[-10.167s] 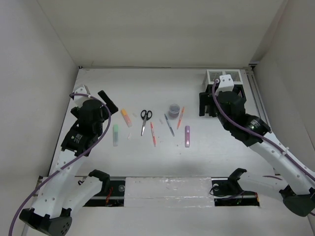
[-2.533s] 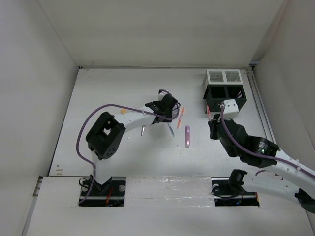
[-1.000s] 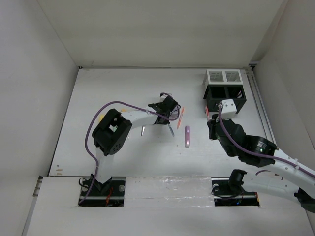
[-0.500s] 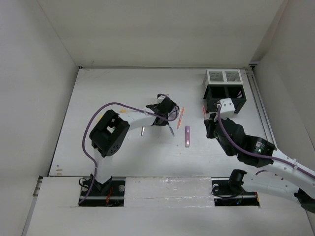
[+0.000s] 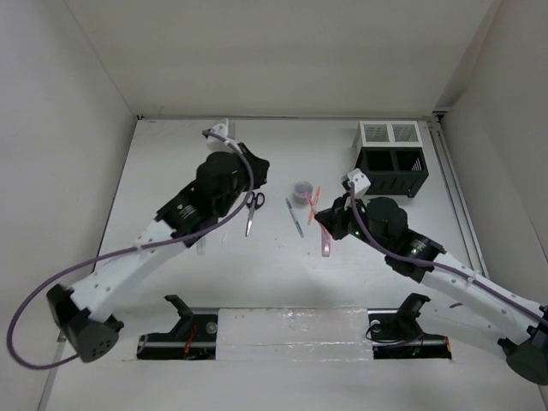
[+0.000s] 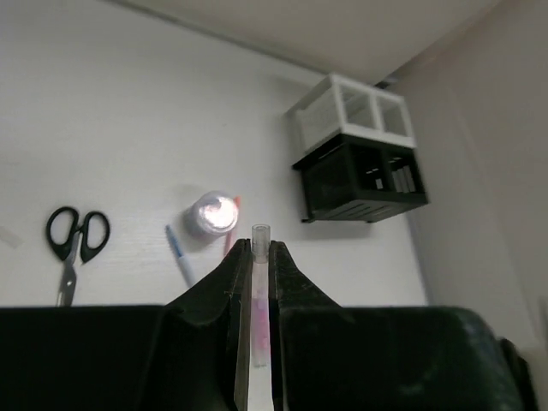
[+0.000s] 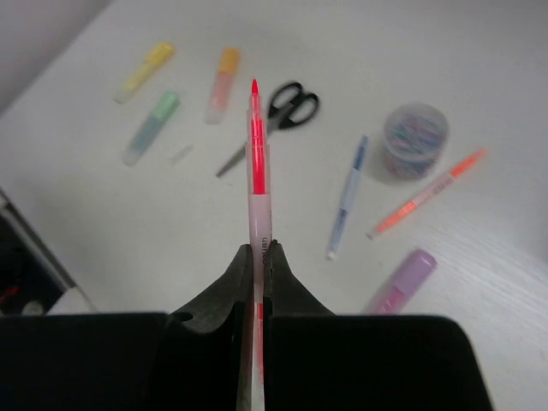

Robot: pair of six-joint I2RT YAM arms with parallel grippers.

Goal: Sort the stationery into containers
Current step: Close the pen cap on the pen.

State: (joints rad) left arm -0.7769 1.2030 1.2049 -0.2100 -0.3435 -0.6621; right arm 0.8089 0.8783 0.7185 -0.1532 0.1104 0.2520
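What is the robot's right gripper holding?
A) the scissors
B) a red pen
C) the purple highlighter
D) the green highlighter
B: the right gripper is shut on a thin red pen, while the scissors, purple highlighter and green highlighter lie on the table.

Even overhead light; wrist views dim.

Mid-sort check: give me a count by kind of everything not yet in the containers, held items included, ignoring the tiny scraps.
Highlighters: 4 (yellow highlighter, orange highlighter, green highlighter, purple highlighter)
Pens: 3 (blue-grey pen, orange pen on the table; red pen in right gripper)
Scissors: 1
Round tub: 1
Total: 9
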